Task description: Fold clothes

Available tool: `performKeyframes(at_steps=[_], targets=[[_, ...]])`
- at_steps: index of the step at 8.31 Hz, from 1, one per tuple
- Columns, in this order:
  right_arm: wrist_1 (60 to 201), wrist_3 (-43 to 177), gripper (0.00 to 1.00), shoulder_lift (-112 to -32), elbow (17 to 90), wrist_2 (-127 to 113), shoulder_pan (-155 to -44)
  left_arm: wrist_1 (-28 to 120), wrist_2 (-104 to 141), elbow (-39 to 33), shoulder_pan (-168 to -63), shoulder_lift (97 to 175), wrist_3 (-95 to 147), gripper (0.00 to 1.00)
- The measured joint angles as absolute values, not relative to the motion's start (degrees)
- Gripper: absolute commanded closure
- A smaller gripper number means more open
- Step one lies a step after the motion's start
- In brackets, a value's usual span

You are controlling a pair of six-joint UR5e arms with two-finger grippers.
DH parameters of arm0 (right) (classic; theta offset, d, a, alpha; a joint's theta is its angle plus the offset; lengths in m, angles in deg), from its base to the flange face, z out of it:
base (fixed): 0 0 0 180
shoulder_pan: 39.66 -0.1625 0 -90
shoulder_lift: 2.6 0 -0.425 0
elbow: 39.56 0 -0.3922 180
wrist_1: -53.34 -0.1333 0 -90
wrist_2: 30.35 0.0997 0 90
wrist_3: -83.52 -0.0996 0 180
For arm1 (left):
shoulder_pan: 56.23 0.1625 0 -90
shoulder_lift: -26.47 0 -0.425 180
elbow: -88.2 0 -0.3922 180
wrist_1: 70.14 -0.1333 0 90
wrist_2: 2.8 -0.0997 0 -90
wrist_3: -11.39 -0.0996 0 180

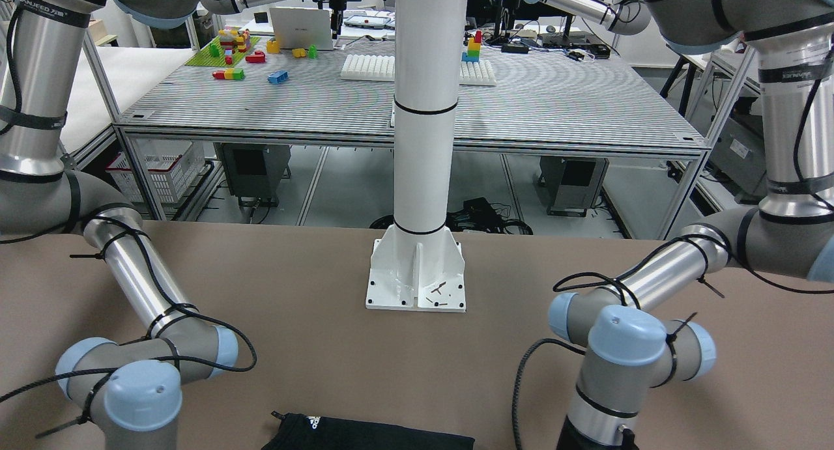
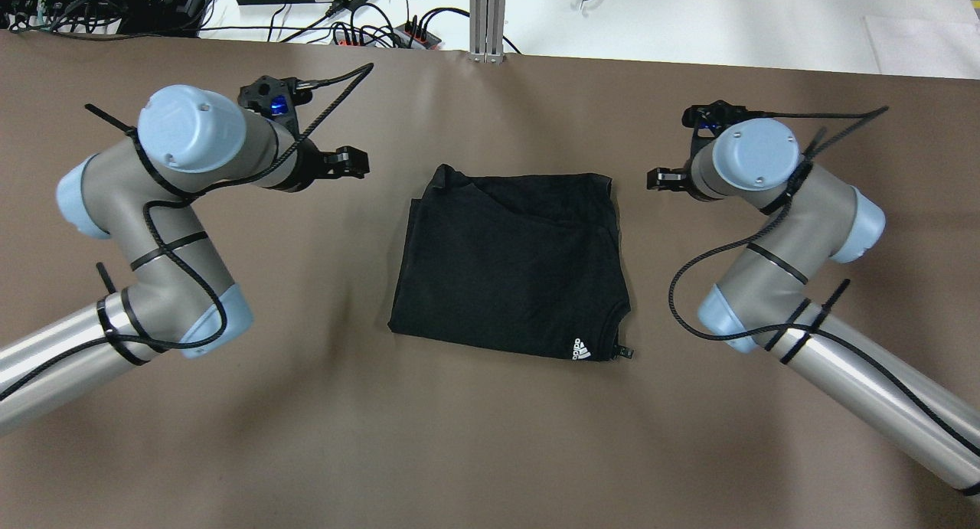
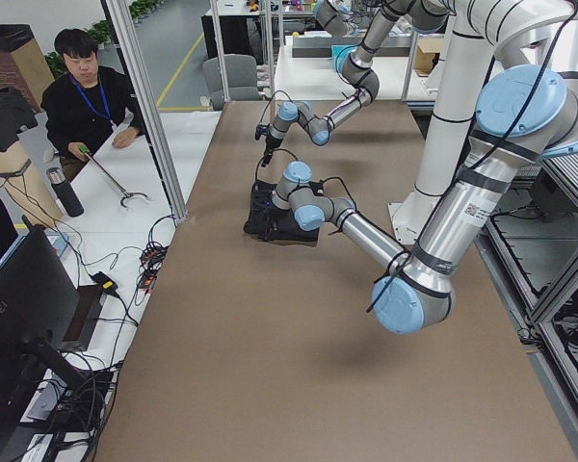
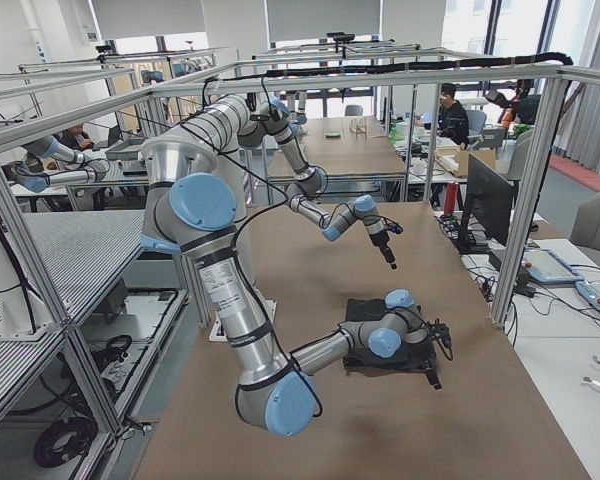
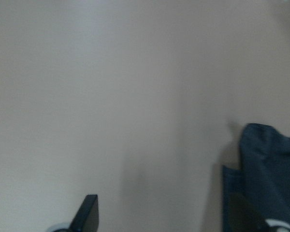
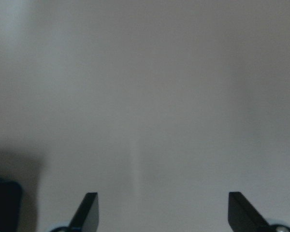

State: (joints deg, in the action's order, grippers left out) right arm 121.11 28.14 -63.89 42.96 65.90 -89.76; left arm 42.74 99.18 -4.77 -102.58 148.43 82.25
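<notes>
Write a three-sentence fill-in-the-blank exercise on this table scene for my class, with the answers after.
The folded garment on the table is ____ in colour. Its small logo print is ____. The left gripper and the right gripper both stand ____, holding nothing.
Missing words: black; white; open.

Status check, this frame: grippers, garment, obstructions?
Left gripper open, empty, beside the black garment. Right gripper open, empty, on its other side. Garment folded, flat on table. Nothing in the way.
</notes>
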Motion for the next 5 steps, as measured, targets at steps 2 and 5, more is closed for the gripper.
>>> performKeyframes(at_steps=[2,5], targets=[[122.8,40.6,0.06,-73.6,50.6,66.1,-94.6,42.7,99.3,-8.5,-107.9,139.0,70.7,0.05],[124.1,59.7,0.06,-86.1,58.5,66.1,-105.1,42.6,99.3,-9.9,-121.1,127.8,46.7,0.05]])
